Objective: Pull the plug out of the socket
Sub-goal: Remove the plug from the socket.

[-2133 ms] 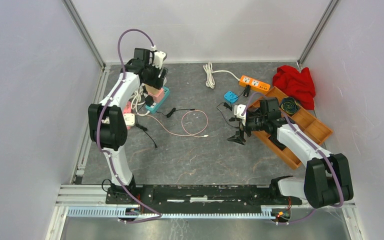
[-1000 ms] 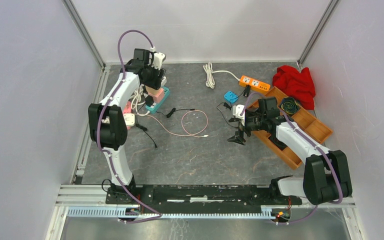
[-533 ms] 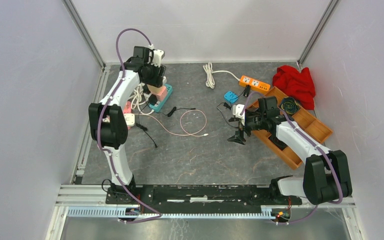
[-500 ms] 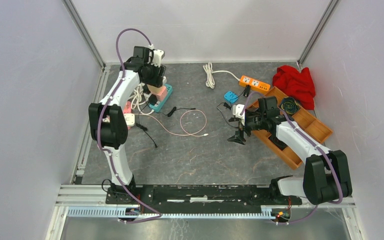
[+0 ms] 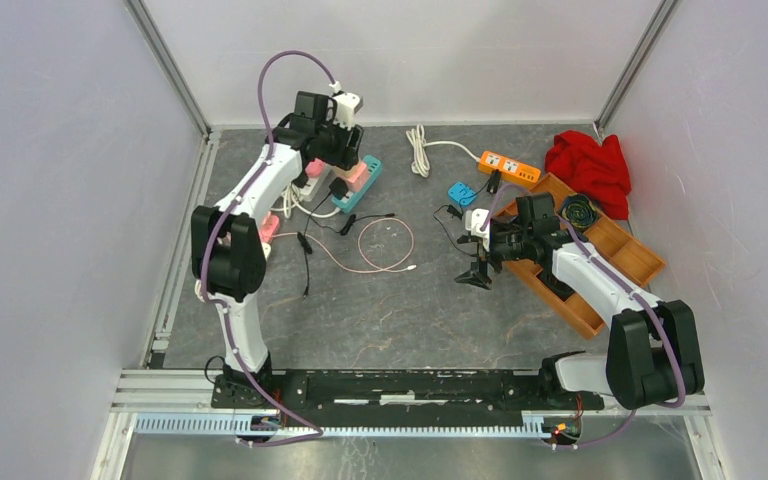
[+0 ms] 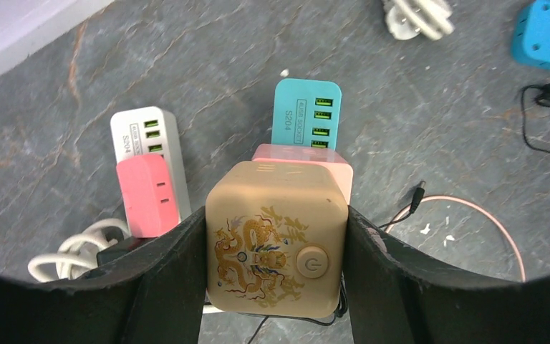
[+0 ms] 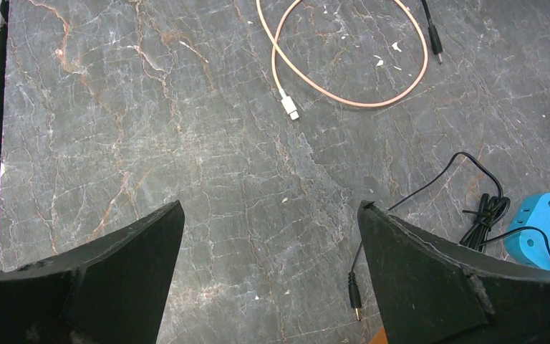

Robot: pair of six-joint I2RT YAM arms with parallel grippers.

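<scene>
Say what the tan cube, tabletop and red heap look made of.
Tan cube: likely smooth matte plastic, moulded rounded edges, printed gold dragon.
Tabletop: dark veined stone look, perhaps only a printed surface.
Red heap: soft cloth, crumpled folds.

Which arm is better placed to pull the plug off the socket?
Left. Its jaws grip the tan plug at the teal socket strip; the right arm hangs far away, jaws open.

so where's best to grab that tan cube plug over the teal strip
Its two flat, parallel side walls, coming down from above, as the left gripper grips it now: the tan cube plug stands upright on a pink adapter in the teal strip.
</scene>
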